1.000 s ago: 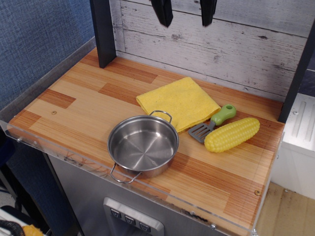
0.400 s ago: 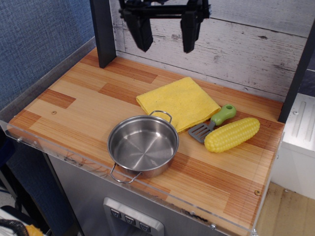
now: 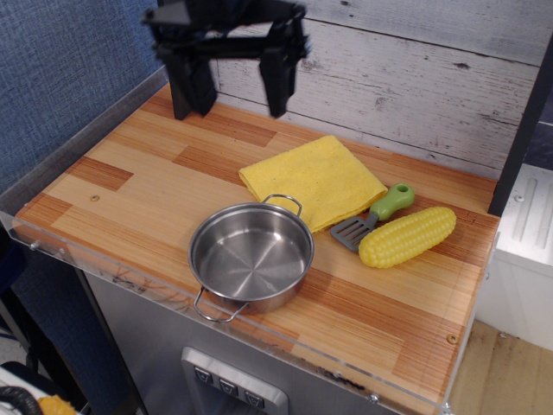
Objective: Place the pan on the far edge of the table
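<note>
The shiny steel pan (image 3: 251,257) sits upright and empty near the front edge of the wooden table (image 3: 130,186), one wire handle toward the front, the other touching the yellow cloth. My gripper (image 3: 238,99) hangs open and empty above the back left of the table, well behind and above the pan. Its two black fingers (image 3: 278,80) point down, wide apart.
A folded yellow cloth (image 3: 313,179) lies behind the pan. A green-handled spatula (image 3: 374,216) and a yellow corn cob (image 3: 407,236) lie to the right. A dark post (image 3: 181,60) stands at the back left, a whitewashed plank wall (image 3: 415,78) behind. A clear rim (image 3: 130,277) edges the front.
The gripper has moved left, from the top middle of the view to above the back left of the table. The pan has not moved.
</note>
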`<action>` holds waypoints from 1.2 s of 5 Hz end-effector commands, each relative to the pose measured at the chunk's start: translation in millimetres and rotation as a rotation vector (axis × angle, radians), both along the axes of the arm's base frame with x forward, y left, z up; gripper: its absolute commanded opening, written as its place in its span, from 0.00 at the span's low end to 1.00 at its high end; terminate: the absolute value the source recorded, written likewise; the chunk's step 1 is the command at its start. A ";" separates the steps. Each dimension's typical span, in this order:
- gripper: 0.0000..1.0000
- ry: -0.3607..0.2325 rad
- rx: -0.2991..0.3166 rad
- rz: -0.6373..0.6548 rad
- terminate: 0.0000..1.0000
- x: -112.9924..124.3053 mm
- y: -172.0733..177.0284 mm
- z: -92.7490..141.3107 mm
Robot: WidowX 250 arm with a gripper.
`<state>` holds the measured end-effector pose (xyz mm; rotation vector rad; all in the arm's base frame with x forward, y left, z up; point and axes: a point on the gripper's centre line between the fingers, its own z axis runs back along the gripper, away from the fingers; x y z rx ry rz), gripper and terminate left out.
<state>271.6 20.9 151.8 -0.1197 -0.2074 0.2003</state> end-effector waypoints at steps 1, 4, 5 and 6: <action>1.00 -0.016 0.038 -0.020 0.00 -2.4 14.7 -21.5; 1.00 0.005 0.044 -0.115 0.00 -11.6 9.3 -85.2; 1.00 0.028 0.067 -0.119 0.00 -17.8 16.2 -95.2; 1.00 0.042 0.070 -0.072 0.00 -25.8 31.8 -99.8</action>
